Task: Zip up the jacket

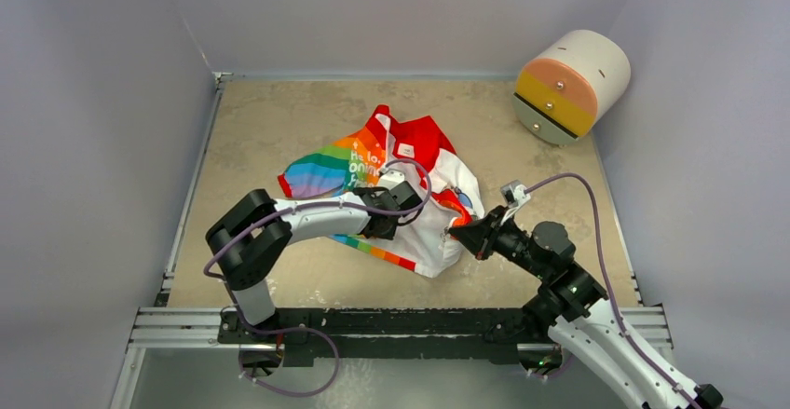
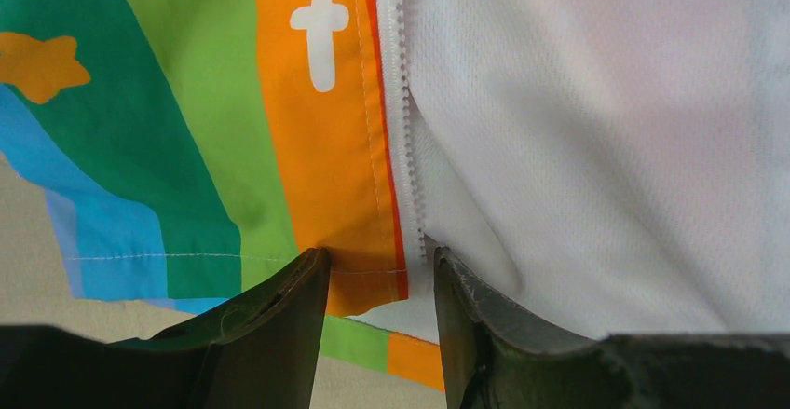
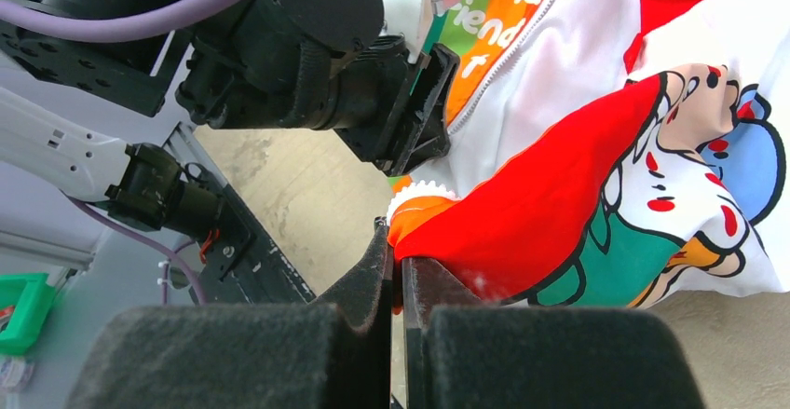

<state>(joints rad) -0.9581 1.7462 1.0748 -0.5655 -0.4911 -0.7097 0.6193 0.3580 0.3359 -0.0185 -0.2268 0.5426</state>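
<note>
Centrally on the table [image 1: 270,120] lies the jacket [image 1: 419,143]. We see the left gripper [image 2: 377,283] half spread, straddling the hem beside the zipper teeth [image 2: 402,129], probably to steady it. The right gripper [image 3: 396,251] is clamped on the opposite red-orange edge, likely to draw it across.

We find the surface [image 1: 279,120] open along its far and left margins, and a claw could pass there. The jacket [image 1: 410,162] lies crumpled mid-surface. The left claw [image 1: 408,202] reaches onto it from the left and the right claw [image 1: 458,234] from the right. The two stand near each other, with only a narrow gap between them. A tilted drum [image 1: 570,85] blocks the far right corner. Walls [image 1: 102,148] close the left, far and right sides. The strip between jacket and rail [image 1: 391,320] is passable at the middle; the left arm [image 1: 307,213] bars its left part.
</note>
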